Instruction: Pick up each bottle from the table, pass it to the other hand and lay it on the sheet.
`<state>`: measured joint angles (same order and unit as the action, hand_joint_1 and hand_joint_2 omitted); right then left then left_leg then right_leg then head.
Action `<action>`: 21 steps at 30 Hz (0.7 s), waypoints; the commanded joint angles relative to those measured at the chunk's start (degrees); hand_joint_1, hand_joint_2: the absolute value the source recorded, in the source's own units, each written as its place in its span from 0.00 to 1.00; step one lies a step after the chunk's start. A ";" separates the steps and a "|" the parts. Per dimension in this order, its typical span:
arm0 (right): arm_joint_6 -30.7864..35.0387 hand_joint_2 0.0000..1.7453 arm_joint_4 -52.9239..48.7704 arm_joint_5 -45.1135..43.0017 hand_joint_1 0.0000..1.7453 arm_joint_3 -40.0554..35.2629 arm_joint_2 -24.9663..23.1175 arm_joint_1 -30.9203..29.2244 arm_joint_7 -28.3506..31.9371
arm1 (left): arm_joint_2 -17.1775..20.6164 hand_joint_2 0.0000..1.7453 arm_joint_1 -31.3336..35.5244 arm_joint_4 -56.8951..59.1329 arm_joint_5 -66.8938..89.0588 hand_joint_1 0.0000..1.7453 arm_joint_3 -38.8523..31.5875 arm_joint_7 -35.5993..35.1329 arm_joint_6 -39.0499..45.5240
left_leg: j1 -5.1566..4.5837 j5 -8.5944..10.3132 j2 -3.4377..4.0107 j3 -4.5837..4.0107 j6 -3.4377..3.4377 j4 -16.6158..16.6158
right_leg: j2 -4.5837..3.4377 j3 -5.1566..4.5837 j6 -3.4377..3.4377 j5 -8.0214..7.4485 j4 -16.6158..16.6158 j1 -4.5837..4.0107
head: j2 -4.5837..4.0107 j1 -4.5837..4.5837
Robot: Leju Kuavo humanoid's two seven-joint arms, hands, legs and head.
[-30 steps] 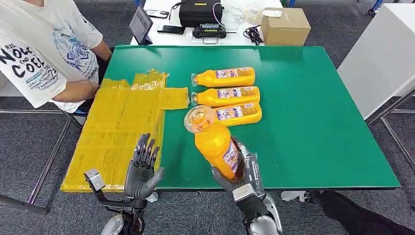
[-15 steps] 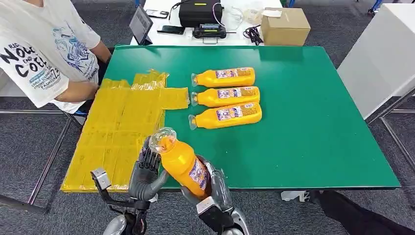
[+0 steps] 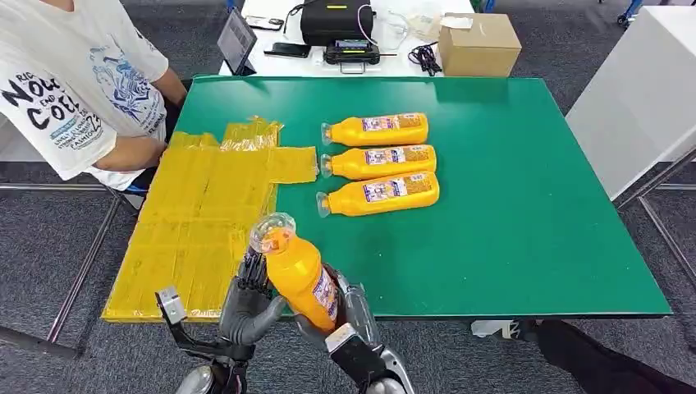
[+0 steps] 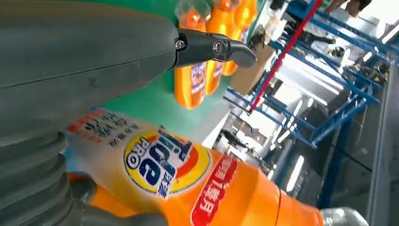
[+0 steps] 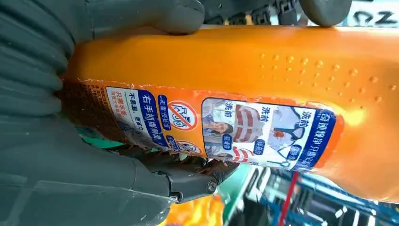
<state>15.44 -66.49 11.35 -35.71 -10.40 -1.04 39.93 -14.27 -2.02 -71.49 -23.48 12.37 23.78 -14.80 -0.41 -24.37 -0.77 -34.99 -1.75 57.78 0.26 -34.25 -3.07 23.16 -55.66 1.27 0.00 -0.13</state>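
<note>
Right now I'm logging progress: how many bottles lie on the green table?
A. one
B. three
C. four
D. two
B: three bottles lie side by side on the table, while a fourth bottle is held up in the right hand beside the left hand.

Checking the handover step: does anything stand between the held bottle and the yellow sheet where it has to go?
Nothing visible. The right hand grips the bottle beside the left hand at the table's near edge; the yellow sheet lies bare next to them.
</note>
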 commanded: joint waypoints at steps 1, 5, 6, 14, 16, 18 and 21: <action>-2.06 1.00 -0.66 -1.28 1.00 4.67 0.24 -0.36 0.07 | 1.89 1.00 -0.14 -1.39 -0.22 0.00 2.14 0.62 -1.80 | 0.08 -0.09 0.10 0.18 0.11 0.00 | -0.06 0.18 0.13 0.05 0.04 -0.10 | 0.00 0.00; -4.27 1.00 -4.53 -3.99 1.00 10.35 -0.30 1.91 0.07 | 1.79 1.00 -1.30 -3.86 0.24 0.00 1.91 2.27 -4.47 | 0.04 -0.06 0.03 0.13 0.08 0.00 | 0.01 0.11 0.10 0.06 -0.01 -0.04 | 0.00 0.00; -4.17 1.00 -4.91 -3.82 1.00 11.06 -0.28 2.14 0.07 | 1.85 1.00 -1.50 -4.23 0.57 0.00 2.05 2.60 -4.95 | 0.10 -0.14 0.06 0.23 0.13 0.03 | -0.01 0.24 0.16 0.11 0.00 -0.11 | 0.00 0.02; -8.06 1.00 2.61 2.10 1.00 9.03 -1.89 -0.25 -1.15 | 1.79 1.00 -0.85 -3.23 2.71 0.00 2.73 3.04 -6.77 | 0.07 -0.07 0.09 0.18 0.10 -0.03 | -0.06 0.17 0.11 0.03 0.05 -0.08 | 0.00 0.00; -8.77 1.00 7.71 5.54 1.00 6.45 -3.25 -2.53 -1.42 | 1.83 1.00 0.40 -1.65 3.40 0.00 2.84 2.40 -7.00 | 0.09 -0.08 0.16 0.25 0.12 -0.05 | -0.13 0.22 0.14 0.02 0.08 -0.10 | 0.00 0.02; -4.54 1.00 13.49 13.03 1.00 1.31 -4.25 -4.81 -1.94 | 2.01 1.00 1.46 0.36 4.99 0.00 3.38 1.41 -6.81 | 0.13 -0.10 0.26 0.35 0.17 -0.07 | -0.21 0.30 0.19 0.02 0.09 -0.15 | 0.00 0.00; -6.00 1.00 17.83 16.17 1.00 -3.22 -5.12 -7.16 -2.57 | 2.03 1.00 2.57 2.55 6.62 0.00 3.53 0.88 -6.07 | 0.13 -0.08 0.27 0.35 0.15 -0.10 | -0.22 0.29 0.17 0.00 0.12 -0.15 | 0.00 0.00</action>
<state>7.76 -66.50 17.96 -27.87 -12.79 -0.33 38.69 -14.23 -3.52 -76.04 -19.69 14.23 26.23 -21.66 -0.38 -24.37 -0.75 -34.98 -1.74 57.78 0.25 -34.24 -3.07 23.15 -55.67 1.23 0.00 -0.13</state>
